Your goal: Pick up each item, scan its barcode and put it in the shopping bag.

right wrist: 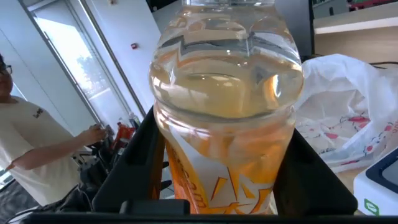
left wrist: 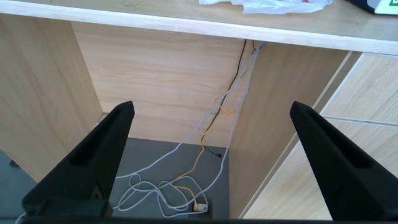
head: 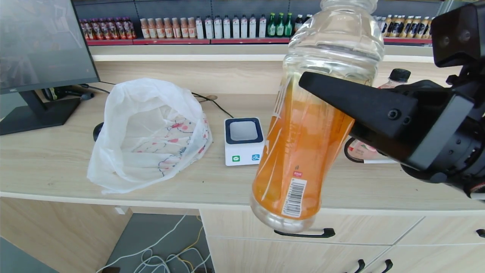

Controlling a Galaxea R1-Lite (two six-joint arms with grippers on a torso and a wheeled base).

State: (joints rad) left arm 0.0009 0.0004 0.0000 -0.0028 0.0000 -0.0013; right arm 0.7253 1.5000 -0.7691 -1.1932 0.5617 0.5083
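Bottle (head: 303,151) sits clamped in my right gripper (right wrist: 227,186), barcode (head: 293,197) facing me, my left gripper (left wrist: 211,109) hangs spread open below the counter (head: 57,163) edge, and beyond the right one I see the scanner (head: 243,140), then the shopping bag (head: 151,132) leftward.

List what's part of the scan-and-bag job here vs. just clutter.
Job: orange drink bottle, held in the right pincer; barcode scanner; shopping bag; black-capped bottle on the counter.
Lying about: monitor; shelf bottles; floor cables.
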